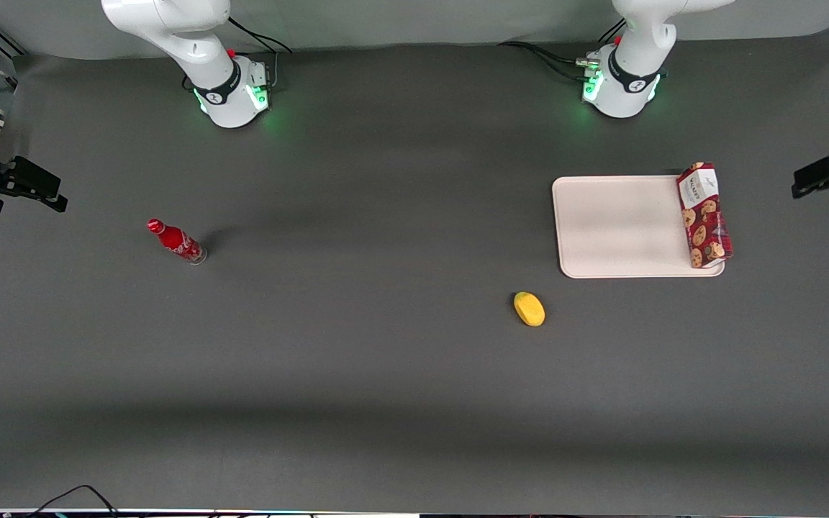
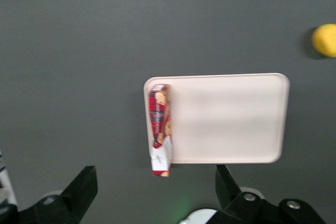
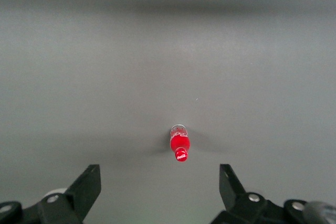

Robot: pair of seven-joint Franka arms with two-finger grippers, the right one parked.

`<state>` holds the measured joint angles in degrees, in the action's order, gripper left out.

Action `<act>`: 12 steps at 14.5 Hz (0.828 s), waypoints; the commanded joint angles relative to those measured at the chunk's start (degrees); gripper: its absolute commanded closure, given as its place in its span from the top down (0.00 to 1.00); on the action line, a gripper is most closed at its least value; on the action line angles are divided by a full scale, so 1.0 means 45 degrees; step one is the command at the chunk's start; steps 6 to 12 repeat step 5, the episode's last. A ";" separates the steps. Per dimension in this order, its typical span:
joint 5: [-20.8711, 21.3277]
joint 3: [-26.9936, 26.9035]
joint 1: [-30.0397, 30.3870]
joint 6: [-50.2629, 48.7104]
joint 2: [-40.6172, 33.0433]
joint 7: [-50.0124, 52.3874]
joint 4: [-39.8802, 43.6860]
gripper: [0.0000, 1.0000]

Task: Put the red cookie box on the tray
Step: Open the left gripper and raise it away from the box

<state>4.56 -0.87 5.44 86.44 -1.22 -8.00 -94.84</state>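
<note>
The red cookie box (image 1: 704, 216) lies on the tray (image 1: 619, 226), along the tray's short edge toward the working arm's end of the table. Its white label end sticks out a little over the rim farthest from the front camera. Both also show in the left wrist view, the box (image 2: 161, 124) on the tray (image 2: 231, 119). My left gripper (image 2: 155, 195) is open and empty, high above the table and well apart from the box. It shows at the right edge of the front view.
A yellow lemon-like fruit (image 1: 529, 309) lies on the table nearer the front camera than the tray. A red soda bottle (image 1: 177, 241) stands toward the parked arm's end. My black left gripper is at the working arm's table end.
</note>
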 commanded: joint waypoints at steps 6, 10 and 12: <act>-0.1170 0.0507 -0.0077 -0.1787 0.0310 0.0099 0.2246 1.00; -0.1170 0.0507 -0.0077 -0.1787 0.0310 0.0099 0.2246 1.00; -0.1170 0.0507 -0.0077 -0.1787 0.0310 0.0099 0.2246 1.00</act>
